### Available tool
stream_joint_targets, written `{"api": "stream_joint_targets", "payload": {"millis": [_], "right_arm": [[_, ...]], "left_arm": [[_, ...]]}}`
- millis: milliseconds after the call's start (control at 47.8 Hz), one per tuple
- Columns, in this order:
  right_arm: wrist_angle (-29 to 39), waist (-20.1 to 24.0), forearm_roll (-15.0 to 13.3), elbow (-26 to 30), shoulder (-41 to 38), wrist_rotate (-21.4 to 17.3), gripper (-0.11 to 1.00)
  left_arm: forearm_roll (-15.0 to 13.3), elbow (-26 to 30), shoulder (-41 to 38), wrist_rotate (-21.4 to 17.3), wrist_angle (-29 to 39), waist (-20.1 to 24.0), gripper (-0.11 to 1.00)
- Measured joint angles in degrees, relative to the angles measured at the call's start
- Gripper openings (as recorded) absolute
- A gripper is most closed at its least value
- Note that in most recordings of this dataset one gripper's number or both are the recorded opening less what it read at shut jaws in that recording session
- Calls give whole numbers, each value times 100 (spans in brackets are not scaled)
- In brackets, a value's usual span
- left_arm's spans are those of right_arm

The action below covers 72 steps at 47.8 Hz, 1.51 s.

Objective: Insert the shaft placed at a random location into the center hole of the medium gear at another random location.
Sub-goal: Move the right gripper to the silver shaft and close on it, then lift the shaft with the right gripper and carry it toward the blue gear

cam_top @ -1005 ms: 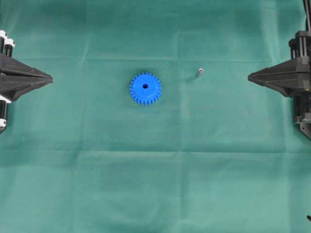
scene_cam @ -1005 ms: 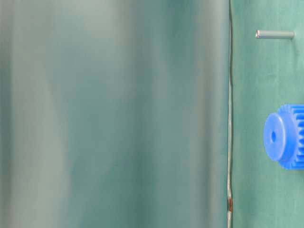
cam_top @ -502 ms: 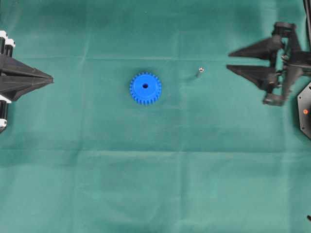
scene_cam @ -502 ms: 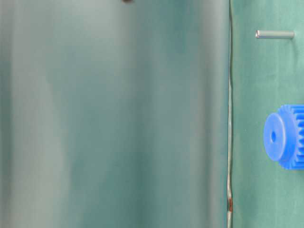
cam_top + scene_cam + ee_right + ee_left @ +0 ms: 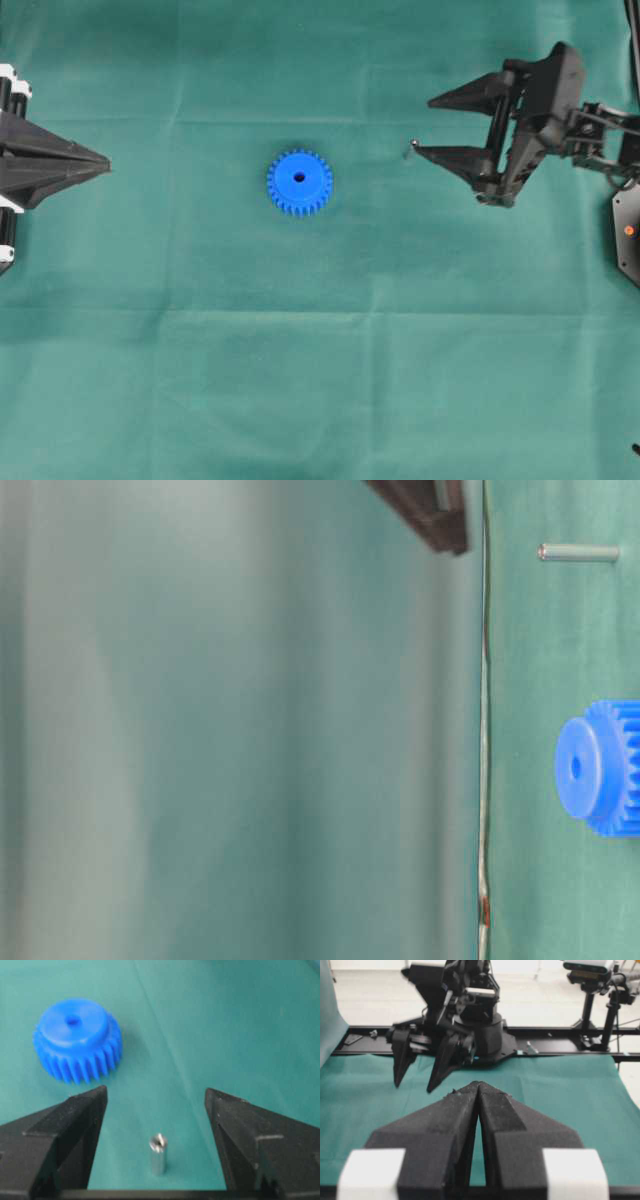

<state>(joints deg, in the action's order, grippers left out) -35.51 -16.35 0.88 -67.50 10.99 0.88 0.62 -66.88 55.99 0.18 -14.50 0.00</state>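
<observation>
Just ahead of the open fingers (image 5: 90, 1110), the shaft (image 5: 158, 1154) stands upright

Blue medium gear (image 5: 300, 182) lies flat, center hole (image 5: 299, 177) facing up — silvery shaft (image 5: 158, 1154) stands upright, well apart.

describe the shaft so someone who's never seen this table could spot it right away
On the green cloth, find the blue gear, then look toward the right gripper. Just ahead of its open fingers stands the shaft, upright. It is the only metal piece: a tiny silvery pin, far smaller than the gear.
</observation>
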Motion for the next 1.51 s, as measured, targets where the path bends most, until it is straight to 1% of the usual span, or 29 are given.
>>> {"api": "stream_joint_targets", "payload": {"millis": [167,356,628,858,921,963,1130,1172,1507], "right_arm": [[-457,-26,88,9,-598,0,80],[-765,-88,132,35,-1090,0,80],[-835,-97,149,149,-1485,0,80],[-844,-97,149,237,-1600,0,78],[-844,-97,149,237,-1600,0,73],[-844,-97,149,237,-1608,0,66],[-853,-88,141,237,-1608,0,20],[-853,-79,132,237,-1608,0,14],[-853,-44,97,237,-1608,9,14]], "left_arm": [[0,0,0,0,44,0,0],[0,0,0,0,53,0,0],[0,9,0,0,53,0,0],[0,0,0,9,53,0,0],[0,9,0,9,53,0,0],[0,0,0,9,53,0,0],[0,0,0,9,53,0,0],[0,9,0,9,53,0,0],[0,0,0,9,53,0,0]]}}
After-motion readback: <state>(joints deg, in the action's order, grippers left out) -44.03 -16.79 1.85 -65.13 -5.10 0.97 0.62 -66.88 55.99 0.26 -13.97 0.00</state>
